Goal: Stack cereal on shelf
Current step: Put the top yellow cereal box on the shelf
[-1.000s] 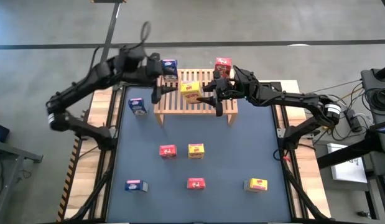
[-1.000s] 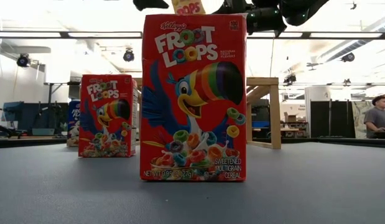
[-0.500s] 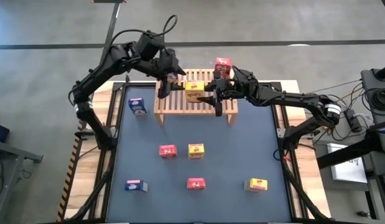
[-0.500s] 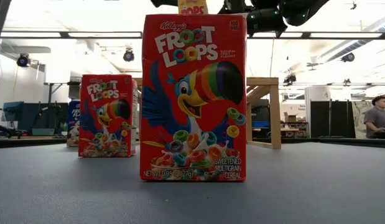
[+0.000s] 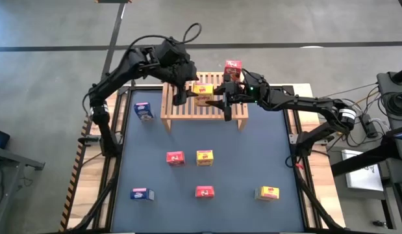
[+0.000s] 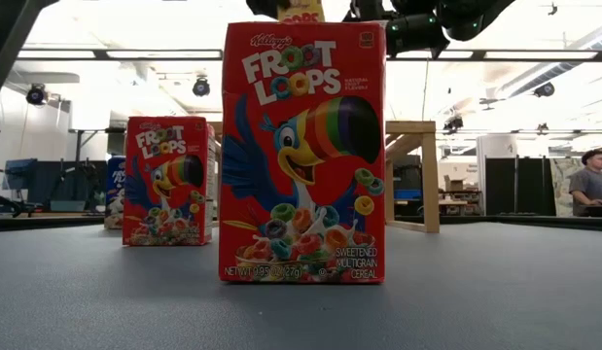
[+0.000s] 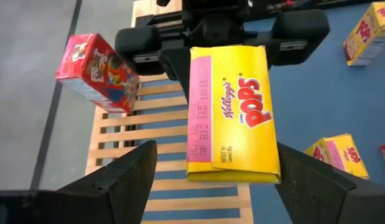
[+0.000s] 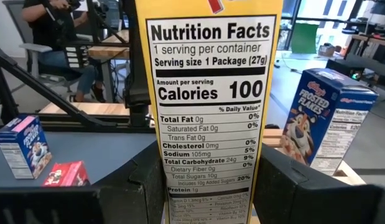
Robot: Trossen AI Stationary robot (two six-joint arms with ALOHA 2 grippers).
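Observation:
My right gripper is shut on a yellow cereal box above the light wooden shelf. My left gripper is open. Its fingers stand on either side of that box's free end without touching it. A red box stands on the shelf's far right corner. A blue box stands on the shelf's far side and is hidden under my left arm in the high view. In the low view only the yellow box's edge shows, high above the shelf top. My right gripper pinches the yellow box between its two fingers, across two opposite sides at the end nearest my right arm. The fingers come about level from the table's right side. The box is lifted clear of the shelf, its nutrition panel facing my right wrist.
On the dark table top lie a blue box left of the shelf, a red and a yellow box at the middle, and a blue, a red and a yellow box near the front. A person sits beyond the table.
My left arm has swung toward the table's right, over the shelf. Its gripper has come up to the yellow box's free end. My right gripper has kept the box in about the same place above the shelf.

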